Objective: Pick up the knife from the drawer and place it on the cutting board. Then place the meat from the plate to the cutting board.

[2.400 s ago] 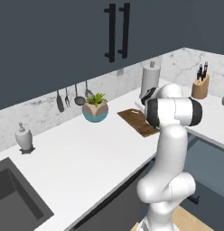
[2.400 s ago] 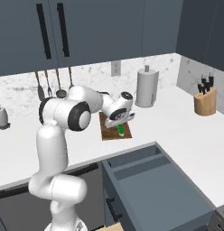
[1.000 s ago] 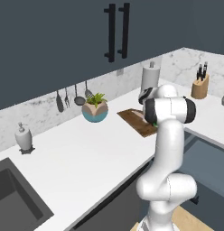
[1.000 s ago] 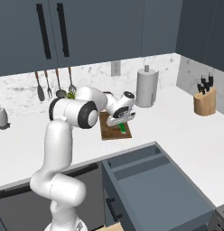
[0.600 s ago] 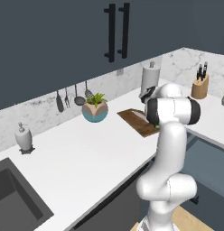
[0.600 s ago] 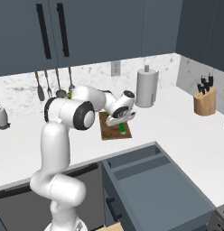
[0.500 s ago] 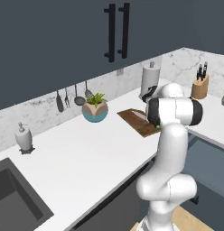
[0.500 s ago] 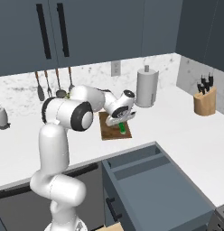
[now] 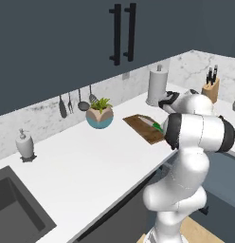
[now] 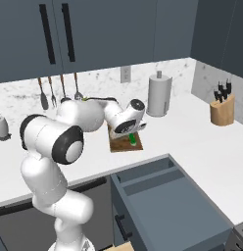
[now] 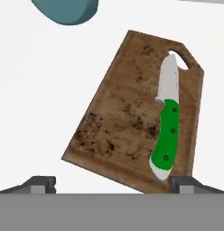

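The knife point(image 11: 167, 131), green-handled with a short silver blade, lies flat along the right side of the dark brown cutting board point(image 11: 127, 113). My gripper point(image 11: 113, 182) hovers just above the board's near edge, open, and its fingertips point(image 11: 41, 182) straddle the board with nothing between them. From the right base view the hand hangs over the cutting board point(image 10: 118, 144), with the knife point(image 10: 133, 139) beside it. The drawer point(image 10: 143, 182) stands pulled out below the counter's front. The meat and the plate are out of view.
A teal plant pot point(image 9: 100, 116) stands left of the board point(image 9: 143, 127). A paper towel roll point(image 10: 158, 95) and a tan knife block point(image 10: 222, 109) sit to the right. Utensils point(image 9: 72, 102) hang on the wall; a soap dispenser point(image 9: 25, 144) and a sink point(image 9: 13, 209) are far left.
The jaws have widened a little and the hand has eased up off the board. The knife stays lying on the board.
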